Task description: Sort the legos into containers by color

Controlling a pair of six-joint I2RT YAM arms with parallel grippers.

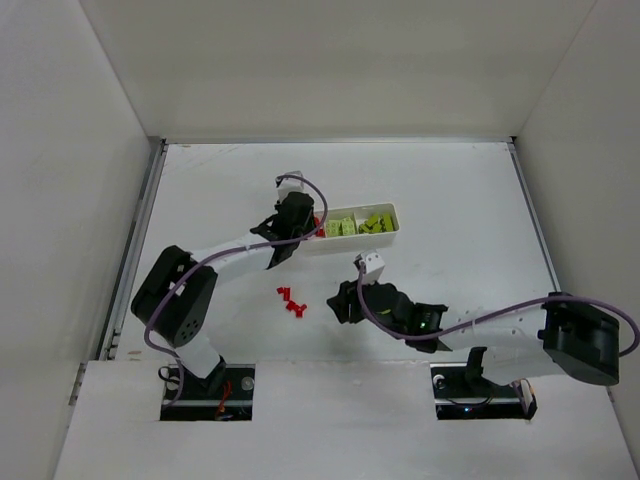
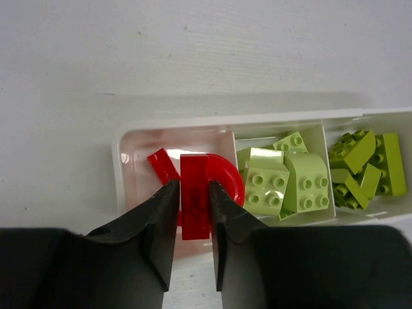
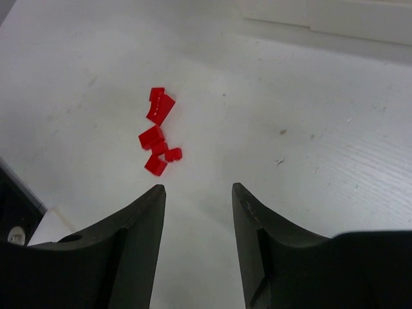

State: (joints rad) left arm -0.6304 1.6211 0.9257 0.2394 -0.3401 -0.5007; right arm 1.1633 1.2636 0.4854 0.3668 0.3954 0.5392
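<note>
Now left pincer pinches a red brick over the tray's end compartment, others holding yellow-green bricks; right pincer gapes.

The white table is lit brightly and evenly, nearly washed out, with a soft shadow cast at 12 o'clock of the tray in the left wrist view.

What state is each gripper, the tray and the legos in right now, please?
left gripper: shut on a red brick, over the tray's end compartment.
right gripper: open, empty, above the table.
loose red legos: clustered on the table, unsorted.
tray: end compartment holds red pieces; the other two hold yellow-green bricks.
</note>
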